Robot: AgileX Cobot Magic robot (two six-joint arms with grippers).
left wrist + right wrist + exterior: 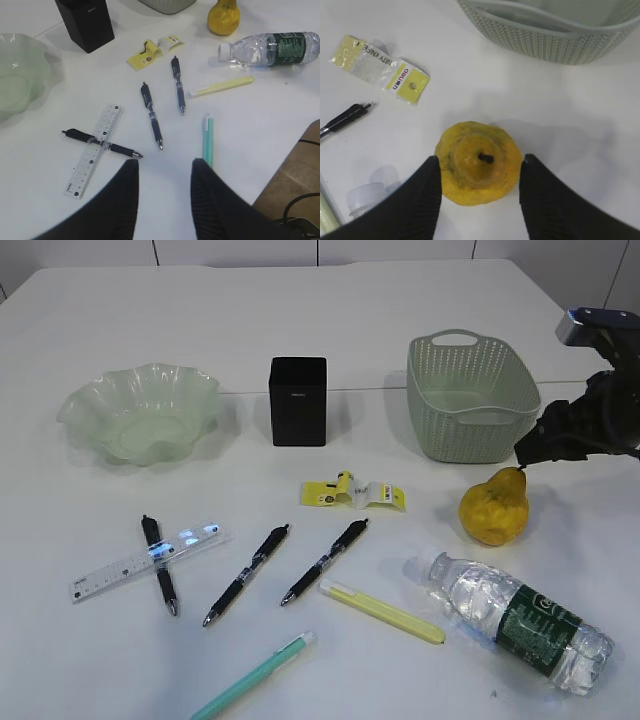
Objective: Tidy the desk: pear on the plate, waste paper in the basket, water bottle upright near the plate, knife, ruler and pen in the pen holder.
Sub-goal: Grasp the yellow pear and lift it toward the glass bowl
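Observation:
The yellow pear (494,506) stands on the white desk (300,320) in front of the sage-green basket (470,400). My right gripper (523,453) hovers just above it, open, its fingers on either side of the pear (479,165) seen from above. My left gripper (165,162) is open over bare desk, near the clear ruler (95,150) crossed by a black pen (100,144). The plate (140,415) sits at far left and the black pen holder (298,400) in the middle. The water bottle (520,620) lies on its side. The yellow knife (382,612) and the waste paper (355,492) lie mid-desk.
Two more black pens (248,573) (325,560) and a mint-green pen (255,675) lie near the front. The desk's front edge and a brown floor (295,175) show at the lower right of the left wrist view.

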